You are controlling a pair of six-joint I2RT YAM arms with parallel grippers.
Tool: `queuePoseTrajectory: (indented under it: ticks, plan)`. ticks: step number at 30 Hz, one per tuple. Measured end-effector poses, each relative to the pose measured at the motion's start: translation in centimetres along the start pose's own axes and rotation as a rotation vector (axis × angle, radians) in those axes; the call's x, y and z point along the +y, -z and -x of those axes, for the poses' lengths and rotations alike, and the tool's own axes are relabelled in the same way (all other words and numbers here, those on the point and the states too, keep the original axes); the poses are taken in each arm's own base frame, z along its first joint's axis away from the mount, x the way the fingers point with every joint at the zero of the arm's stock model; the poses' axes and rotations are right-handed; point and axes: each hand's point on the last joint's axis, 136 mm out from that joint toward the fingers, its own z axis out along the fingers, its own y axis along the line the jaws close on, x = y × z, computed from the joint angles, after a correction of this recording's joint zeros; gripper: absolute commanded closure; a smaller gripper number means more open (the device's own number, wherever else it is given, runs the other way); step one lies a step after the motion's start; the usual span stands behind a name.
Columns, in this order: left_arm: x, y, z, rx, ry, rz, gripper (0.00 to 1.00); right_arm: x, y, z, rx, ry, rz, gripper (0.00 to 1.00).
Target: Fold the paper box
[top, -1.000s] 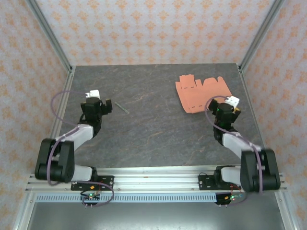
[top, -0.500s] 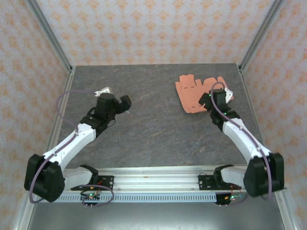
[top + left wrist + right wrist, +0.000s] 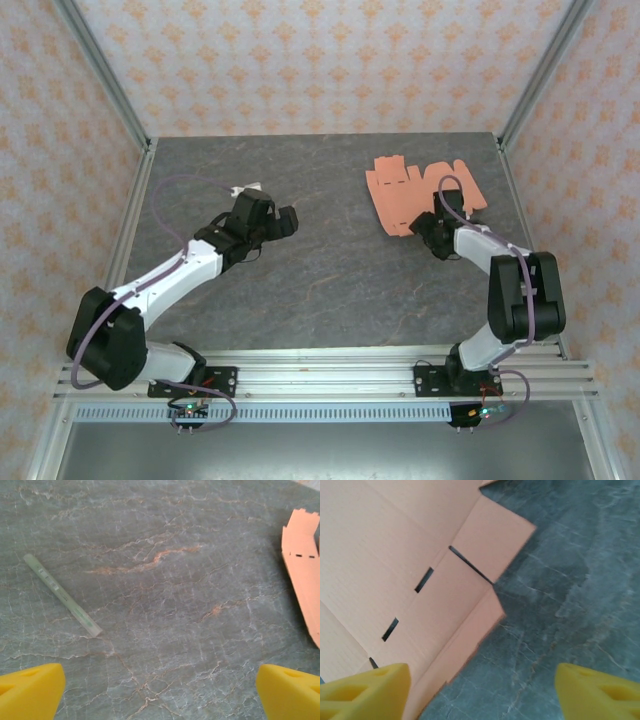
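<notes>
The paper box [image 3: 415, 192] is a flat salmon-orange die-cut sheet with flaps and slots, lying on the far right of the table. My right gripper [image 3: 430, 235] hangs low at its near edge. In the right wrist view the sheet [image 3: 405, 565] spreads over the left half, and the right gripper [image 3: 480, 692] is open, its left fingertip [image 3: 365, 690] above the sheet's border and its right one over bare table. My left gripper [image 3: 285, 221] is left of the table's middle, well apart from the sheet. It stands open [image 3: 160, 695] over bare stone, with the sheet's edge [image 3: 302, 575] at far right.
A thin pale green stick [image 3: 62, 594] lies on the table ahead and left of the left gripper. The grey marbled tabletop [image 3: 330, 260] is fenced by metal posts and patterned walls at the back and sides.
The left arm has reached out to the right, toward the table's middle. The right arm has moved left and come down at the sheet's near edge. The sheet has not moved.
</notes>
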Motion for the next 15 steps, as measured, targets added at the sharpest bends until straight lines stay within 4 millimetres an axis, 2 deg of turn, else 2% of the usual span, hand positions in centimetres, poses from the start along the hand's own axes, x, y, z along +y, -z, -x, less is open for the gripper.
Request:
queuePoseTrajectory:
  ticks: [6,12,15]
  plan:
    - [-0.8,-0.5,-0.7,0.017,-0.024,-0.017,0.1,1.7,-0.4,1.2,-0.025,-0.061,0.094,0.62]
    - [-1.6,-2.6,-2.1,0.07,-0.019,-0.048,0.16,2.7,-0.9,1.9,-0.04,-0.167,0.186,0.92]
    - [-2.6,-3.5,-2.4,0.086,0.02,-0.097,0.17,2.8,-1.2,1.4,-0.038,-0.251,0.235,0.98]
